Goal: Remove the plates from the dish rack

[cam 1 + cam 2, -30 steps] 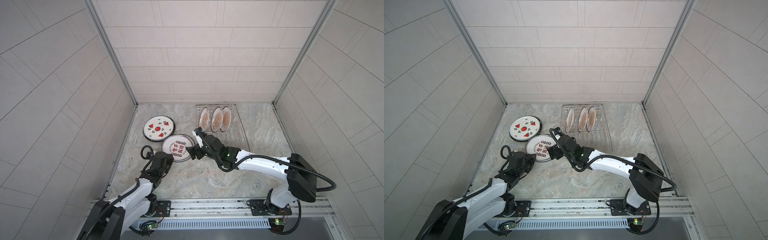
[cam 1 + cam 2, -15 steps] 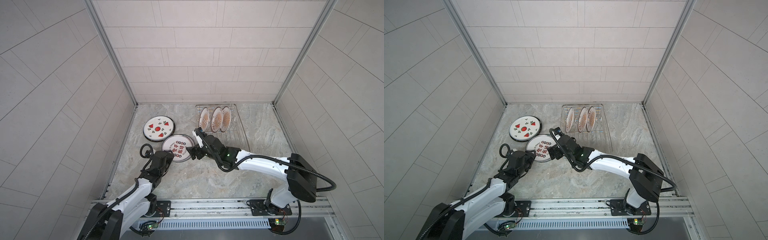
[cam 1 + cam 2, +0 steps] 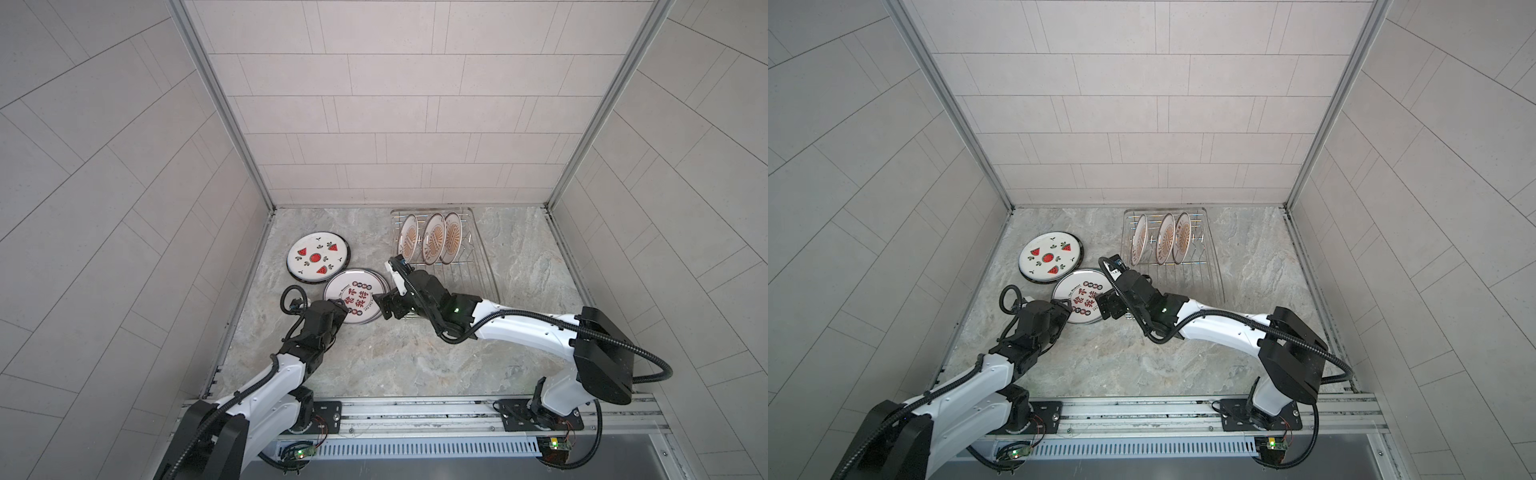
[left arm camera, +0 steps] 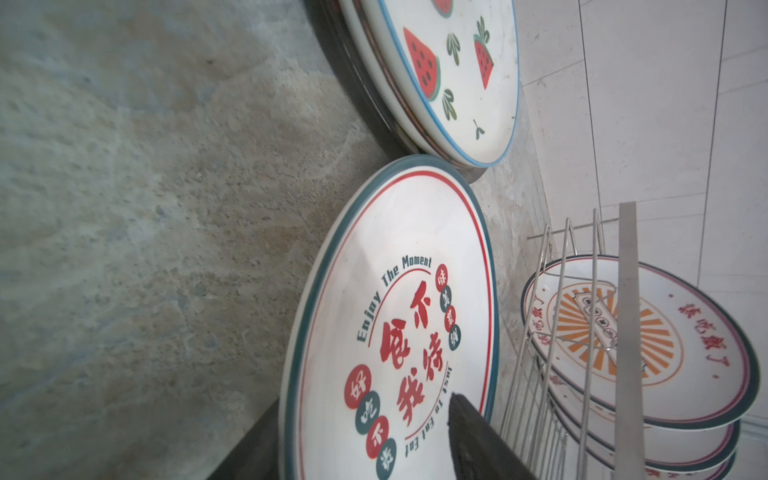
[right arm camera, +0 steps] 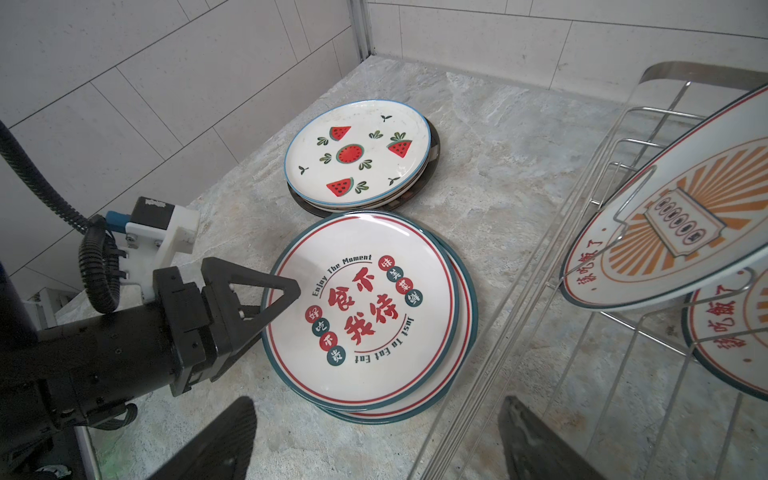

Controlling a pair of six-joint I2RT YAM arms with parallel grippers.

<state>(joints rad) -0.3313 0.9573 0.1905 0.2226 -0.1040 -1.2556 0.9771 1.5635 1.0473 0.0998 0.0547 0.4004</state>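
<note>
Two red-character plates (image 5: 365, 307) lie stacked flat on the table, also seen in both top views (image 3: 353, 293) (image 3: 1080, 297). My left gripper (image 4: 365, 440) (image 3: 338, 312) is open, with one finger over and one under the top plate's near rim. The right gripper (image 5: 374, 436) (image 3: 384, 309) stands open just right of that stack, at the front left corner of the dish rack (image 3: 478, 266), with nothing between its fingers. Three orange-sunburst plates (image 3: 434, 239) stand upright in the rack. A watermelon plate (image 3: 318, 257) tops a second stack on the left.
A dark plate (image 5: 432, 153) shows under the watermelon stack. The left wall (image 3: 232, 270) runs close beside both stacks. The rack's thin front wires (image 5: 519, 316) lie right beside my right gripper's fingers. Marble tabletop (image 3: 395, 357) stretches in front of the arms.
My left gripper's jaws have spread apart at the rim of the top red-character plate, which lies where it was. The right arm has not moved.
</note>
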